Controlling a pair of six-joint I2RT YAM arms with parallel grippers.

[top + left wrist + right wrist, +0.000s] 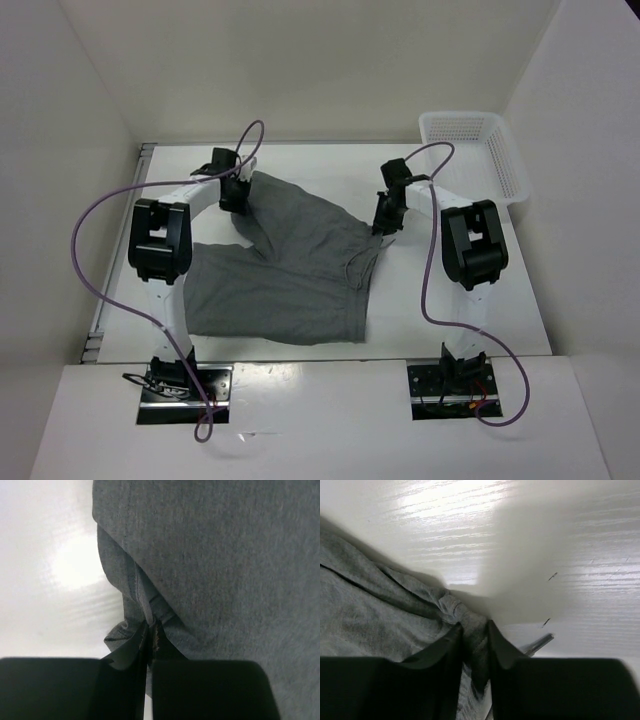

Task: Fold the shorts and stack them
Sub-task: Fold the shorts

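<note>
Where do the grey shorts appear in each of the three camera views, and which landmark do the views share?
Top external: the shorts lie mid-table, between the arms.
Left wrist: they fill the top and right; the left gripper pinches an edge at bottom centre.
Right wrist: they fill the lower left; the right gripper pinches a bunched corner.
Shared landmark: the white table.

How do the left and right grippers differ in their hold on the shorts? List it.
The left gripper pinches a thin fold, fingers nearly meeting; the right gripper has fingers apart around a thicker bunch. The left gripper holds the far left corner of the shorts, the right gripper their right edge. Both grip grey fabric.
</note>
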